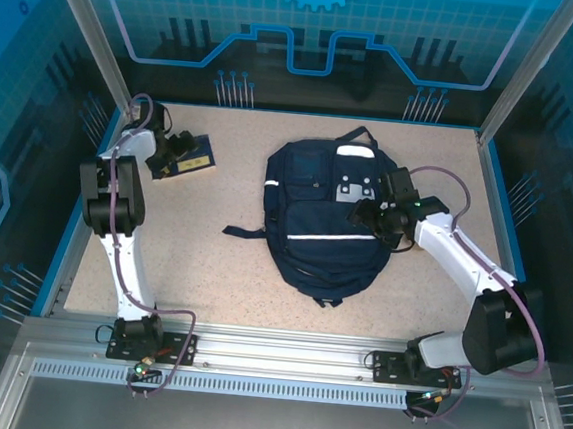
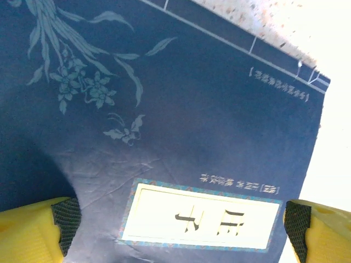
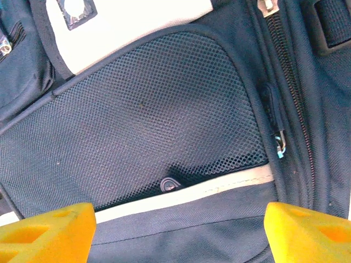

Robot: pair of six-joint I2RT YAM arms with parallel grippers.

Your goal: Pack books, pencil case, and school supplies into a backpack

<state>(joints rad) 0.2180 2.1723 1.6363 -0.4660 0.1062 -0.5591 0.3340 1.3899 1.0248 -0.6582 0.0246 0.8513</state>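
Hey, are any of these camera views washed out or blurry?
Left wrist view: the table beside the book is blown out white, and a shadow falls lower left. Right wrist view: backpack mesh sharp, yellow fingertips soft. Top view: evenly lit.

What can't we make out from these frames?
- Top view: left gripper covers part of the book; one book or a stack, too small to tell.
- Left wrist view: book's near edge cut off by frame.
- Right wrist view: too close to tell whether the backpack main compartment is open.
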